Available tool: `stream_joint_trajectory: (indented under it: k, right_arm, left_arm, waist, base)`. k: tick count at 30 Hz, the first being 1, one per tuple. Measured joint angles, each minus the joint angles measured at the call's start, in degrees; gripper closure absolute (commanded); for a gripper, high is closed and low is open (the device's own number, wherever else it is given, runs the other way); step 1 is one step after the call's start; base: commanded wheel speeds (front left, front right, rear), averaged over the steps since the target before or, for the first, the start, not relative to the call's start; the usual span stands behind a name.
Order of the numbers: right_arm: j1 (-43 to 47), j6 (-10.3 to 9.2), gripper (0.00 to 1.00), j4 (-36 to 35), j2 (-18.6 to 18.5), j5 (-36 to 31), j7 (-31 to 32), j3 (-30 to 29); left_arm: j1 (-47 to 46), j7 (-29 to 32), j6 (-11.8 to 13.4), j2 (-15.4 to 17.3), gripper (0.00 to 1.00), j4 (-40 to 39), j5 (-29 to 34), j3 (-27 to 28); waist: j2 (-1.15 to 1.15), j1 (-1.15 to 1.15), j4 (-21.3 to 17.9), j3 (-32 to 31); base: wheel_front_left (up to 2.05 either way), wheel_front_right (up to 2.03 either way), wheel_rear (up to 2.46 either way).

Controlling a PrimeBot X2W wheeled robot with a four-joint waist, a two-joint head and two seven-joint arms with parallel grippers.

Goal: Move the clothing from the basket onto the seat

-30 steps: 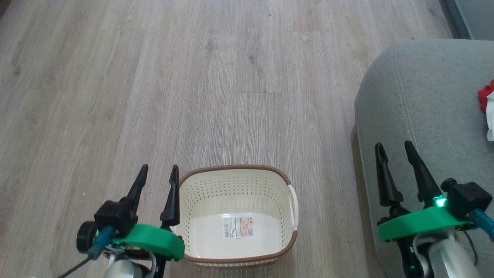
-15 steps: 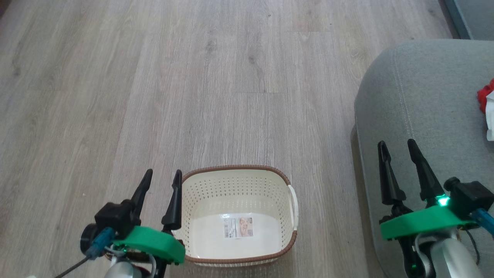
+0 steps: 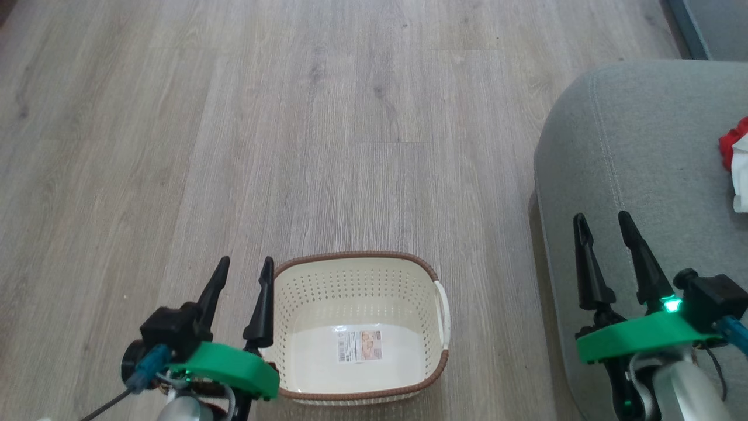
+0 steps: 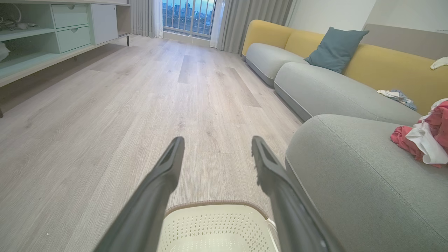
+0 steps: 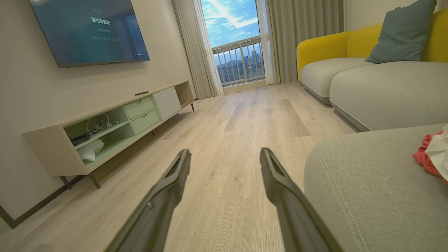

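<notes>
The cream basket (image 3: pixel 292 304) with a brown rim stands on the floor at the bottom centre of the head view, holding only its label sticker (image 3: pixel 359 344). Red and white clothing (image 3: pixel 737 164) lies on the grey-green seat (image 3: pixel 631 152) at the right edge; the clothing (image 4: pixel 421 138) also appears on the seat (image 4: pixel 350 168) in the left wrist view, and the clothing (image 5: pixel 432 154) in the right wrist view. My left gripper (image 3: pixel 244 266) hangs open beside the basket's left wall. Over the seat's near left corner my right gripper (image 3: pixel 602 223) is open, holding nothing.
Wooden floor (image 3: pixel 292 117) spreads ahead and to the left. A long sofa with yellow backrests (image 4: pixel 385 66) and a blue cushion (image 4: pixel 334 45) runs along the right. A low TV cabinet (image 5: pixel 105 129) stands under a wall screen (image 5: pixel 87 29). A balcony door (image 5: pixel 238 42) lies far ahead.
My left gripper drifted slightly right and down beside the basket. The right gripper barely moved. The camera shifted a little.
</notes>
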Motion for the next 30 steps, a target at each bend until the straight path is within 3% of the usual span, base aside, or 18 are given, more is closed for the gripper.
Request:
stream_joint_trajectory:
  k: [3,4,10,30]
  right_arm:
    - [0.0,0.00,0.00,0.1,0.0,0.0,0.0,-0.1]
    - [0.0,0.00,1.00,0.3,0.0,-0.1,0.0,0.0]
    - [2.6,0.00,1.00,5.3,0.0,0.5,0.3,0.5]
    - [2.8,0.00,1.00,6.1,0.1,12.3,3.3,-0.2]
  left_arm:
    - [0.0,0.0,0.0,0.0,0.00,0.0,-0.6,0.1]
    - [0.0,0.0,0.1,0.0,1.00,0.2,-1.2,0.2]
    - [2.7,0.2,0.1,0.0,1.00,4.9,-1.8,-0.3]
    - [2.9,3.1,-1.0,0.3,1.00,5.2,-14.0,1.4]
  waist:
    - [0.00,0.00,0.0,0.0]
    - [0.00,0.00,0.0,0.1]
    - [0.00,0.00,-0.1,0.0]
    - [0.00,0.00,-0.7,-0.2]
  base:
    - [0.00,0.00,0.00]
    - [0.00,0.00,0.00]
    - [0.00,0.00,0.00]
    - [0.00,0.00,0.00]
